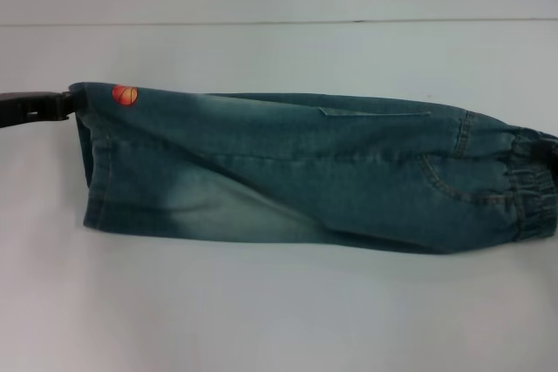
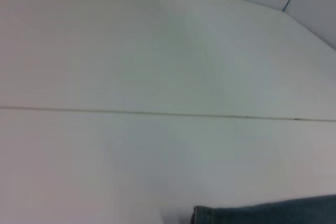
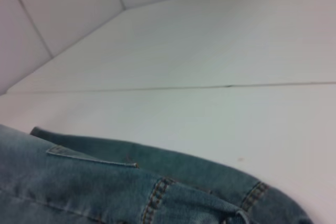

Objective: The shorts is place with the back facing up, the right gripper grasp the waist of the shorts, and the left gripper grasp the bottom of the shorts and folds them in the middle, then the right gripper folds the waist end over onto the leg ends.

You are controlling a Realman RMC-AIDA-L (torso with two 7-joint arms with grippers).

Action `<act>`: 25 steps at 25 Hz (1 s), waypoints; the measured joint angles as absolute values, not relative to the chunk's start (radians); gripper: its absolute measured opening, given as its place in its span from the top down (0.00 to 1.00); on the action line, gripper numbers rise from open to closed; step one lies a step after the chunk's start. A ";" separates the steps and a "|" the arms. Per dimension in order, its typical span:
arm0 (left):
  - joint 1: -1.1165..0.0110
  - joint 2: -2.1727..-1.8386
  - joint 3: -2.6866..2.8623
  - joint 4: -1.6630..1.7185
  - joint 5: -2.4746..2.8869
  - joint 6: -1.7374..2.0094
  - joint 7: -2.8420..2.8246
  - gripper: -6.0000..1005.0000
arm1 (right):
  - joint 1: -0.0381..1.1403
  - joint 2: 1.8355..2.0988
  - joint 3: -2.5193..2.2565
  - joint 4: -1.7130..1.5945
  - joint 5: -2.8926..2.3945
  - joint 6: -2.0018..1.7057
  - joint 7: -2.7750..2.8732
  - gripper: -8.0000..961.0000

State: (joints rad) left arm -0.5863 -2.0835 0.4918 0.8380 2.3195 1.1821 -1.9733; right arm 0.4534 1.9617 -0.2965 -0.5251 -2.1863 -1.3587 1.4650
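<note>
Left claw [image 1: 63, 104] at far left — right claw [image 1: 549, 147] at far right

Faded blue denim shorts [image 1: 314, 172]; orange patch [image 1: 125, 94]

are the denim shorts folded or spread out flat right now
Folded lengthwise: the shorts lie as one narrow band, legs stacked, waistband at the right end.

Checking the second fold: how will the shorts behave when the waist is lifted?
The shorts look like soft denim with creases, so they will probably drape, not stay stiff. The gathered waist is thicker, so likely easy to grip. Doubled layers may slide apart.
</note>
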 joint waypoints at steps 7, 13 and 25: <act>-0.610 -2.087 0.562 0.823 2.320 1.100 -1.972 0.91 | 0.454 1.969 -0.293 -0.504 -2.093 -1.294 1.419 0.94; -0.616 -2.086 0.619 0.814 2.325 1.054 -1.981 0.91 | 0.489 1.974 -0.300 -0.503 -2.051 -1.238 1.402 0.94; -0.629 -2.081 0.623 0.776 2.325 1.035 -1.972 0.90 | 0.531 1.982 -0.367 -0.481 -2.055 -1.129 1.391 0.92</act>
